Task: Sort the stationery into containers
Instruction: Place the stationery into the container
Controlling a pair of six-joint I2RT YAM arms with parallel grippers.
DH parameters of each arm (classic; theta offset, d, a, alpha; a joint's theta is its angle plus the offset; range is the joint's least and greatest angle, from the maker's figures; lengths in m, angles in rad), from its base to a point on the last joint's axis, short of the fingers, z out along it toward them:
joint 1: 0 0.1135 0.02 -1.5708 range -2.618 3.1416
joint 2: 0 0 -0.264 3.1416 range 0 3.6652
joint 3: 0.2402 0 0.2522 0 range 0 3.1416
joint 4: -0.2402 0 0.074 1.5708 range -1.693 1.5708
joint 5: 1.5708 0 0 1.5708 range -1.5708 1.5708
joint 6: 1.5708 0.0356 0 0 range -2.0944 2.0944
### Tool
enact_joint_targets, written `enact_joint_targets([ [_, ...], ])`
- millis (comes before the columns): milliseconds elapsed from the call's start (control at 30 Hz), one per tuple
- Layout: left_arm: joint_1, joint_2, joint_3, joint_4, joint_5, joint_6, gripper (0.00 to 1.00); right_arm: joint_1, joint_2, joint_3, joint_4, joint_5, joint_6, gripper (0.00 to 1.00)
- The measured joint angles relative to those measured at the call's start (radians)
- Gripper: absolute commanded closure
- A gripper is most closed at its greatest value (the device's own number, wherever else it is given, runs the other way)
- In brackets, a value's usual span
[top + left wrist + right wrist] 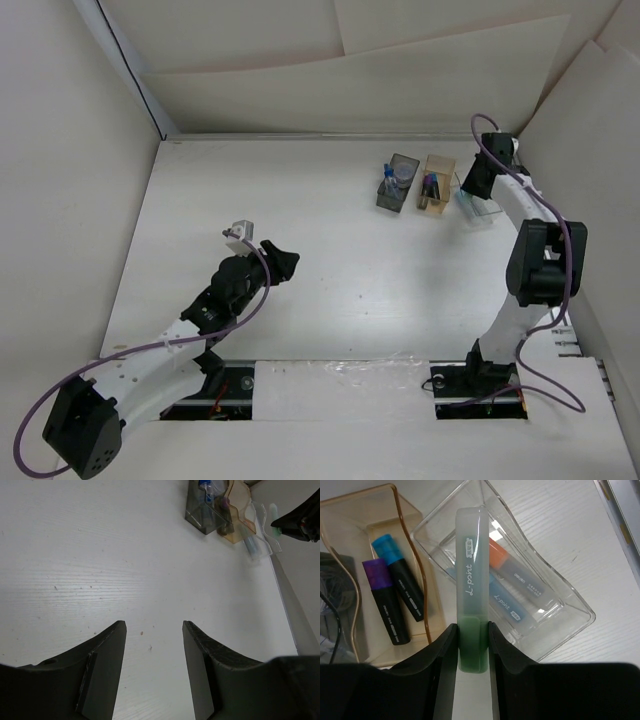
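My right gripper (471,632) is shut on the green marker (471,580) by its green cap and holds it above the clear bin (555,587), which holds an orange marker (512,570) and a light-blue marker (507,607). The tan-orange bin (350,510) to its left holds a purple-capped marker (385,600) and a blue-capped marker (400,577). In the top view the dark grey bin (398,183), tan bin (434,183) and clear bin (478,208) stand in a row at the far right, with the right gripper (472,180) over them. My left gripper (152,630) is open and empty over bare table.
A white wall (60,150) bounds the table on the left and a slanted panel (600,130) on the right. The bins also show far off in the left wrist view (220,510). The left arm (230,290) lies low at centre left.
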Motion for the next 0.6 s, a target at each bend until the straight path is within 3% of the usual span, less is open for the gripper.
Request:
enact_joint_targets([
  [167, 0.0, 0.0, 0.0, 0.003, 0.003, 0.0, 0.54, -0.024, 0.005, 0.04, -0.027, -0.007, -0.001, 0.93],
  [367, 0.0, 0.0, 0.0, 0.006, 0.003, -0.001, 0.54, -0.029, 0.026, 0.051, -0.06, 0.06, -0.001, 0.93],
  [600, 0.0, 0.0, 0.0, 0.006, 0.003, -0.001, 0.53, 0.031, 0.075, 0.08, -0.101, 0.251, -0.001, 0.86],
])
